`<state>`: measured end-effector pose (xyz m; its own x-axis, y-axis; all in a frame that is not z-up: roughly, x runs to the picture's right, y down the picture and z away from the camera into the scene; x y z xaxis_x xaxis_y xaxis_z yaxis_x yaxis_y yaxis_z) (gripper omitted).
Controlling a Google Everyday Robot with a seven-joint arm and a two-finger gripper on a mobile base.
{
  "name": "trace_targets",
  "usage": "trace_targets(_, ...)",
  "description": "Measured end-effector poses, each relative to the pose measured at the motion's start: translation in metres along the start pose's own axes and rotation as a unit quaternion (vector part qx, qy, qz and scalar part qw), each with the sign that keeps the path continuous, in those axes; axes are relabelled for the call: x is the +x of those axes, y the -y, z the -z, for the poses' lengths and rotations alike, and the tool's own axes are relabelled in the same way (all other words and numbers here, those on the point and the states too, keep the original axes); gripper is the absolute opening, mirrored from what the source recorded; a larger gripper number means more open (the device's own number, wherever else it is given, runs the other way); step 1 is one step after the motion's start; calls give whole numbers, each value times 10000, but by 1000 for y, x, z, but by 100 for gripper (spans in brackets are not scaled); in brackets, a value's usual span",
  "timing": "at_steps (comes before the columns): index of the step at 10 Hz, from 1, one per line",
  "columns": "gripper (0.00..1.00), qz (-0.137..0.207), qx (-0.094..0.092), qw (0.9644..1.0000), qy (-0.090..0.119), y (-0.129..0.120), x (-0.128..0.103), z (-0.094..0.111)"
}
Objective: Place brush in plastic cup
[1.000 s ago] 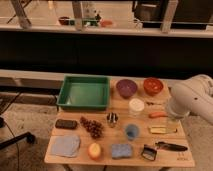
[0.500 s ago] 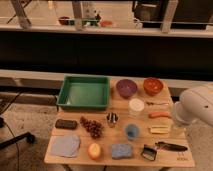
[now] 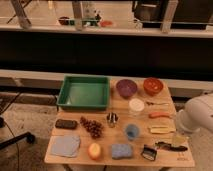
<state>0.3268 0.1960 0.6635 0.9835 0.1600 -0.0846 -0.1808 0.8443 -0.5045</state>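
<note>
The brush [image 3: 165, 147] lies flat near the table's front right corner, with its squarish head [image 3: 147, 151] to the left and its slim black handle running right. The light-blue plastic cup [image 3: 131, 131] stands upright to the left of the brush, a little further back. My white arm [image 3: 197, 117] reaches in from the right edge. The gripper [image 3: 178, 139] hangs under it, just above the handle end of the brush. It is open and holds nothing.
A green tray [image 3: 84, 92] sits at the back left, with a purple bowl [image 3: 126, 87] and an orange bowl [image 3: 153, 85] beside it. Around the cup are a white container [image 3: 136, 105], a metal cup [image 3: 112, 119], a carrot [image 3: 159, 115], a yellow piece [image 3: 161, 129], grapes [image 3: 91, 126], a black block [image 3: 66, 124], a blue cloth [image 3: 65, 146] and a sponge [image 3: 121, 150].
My arm has lowered and come toward the front right corner, closer to the brush. Nothing on the table has moved.
</note>
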Motion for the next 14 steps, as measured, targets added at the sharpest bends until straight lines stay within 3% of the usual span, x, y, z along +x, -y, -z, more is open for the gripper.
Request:
trace_targets(7,80,26,-27,10000,-1,-4,0,-4)
trace_targets(9,80,37,-157,9999,25,-16,-3,-12)
trace_targets(10,80,23,-299,9995,2,-34,1,-21)
trace_targets(14,80,73,-516,9986,29,-58,-3,-42)
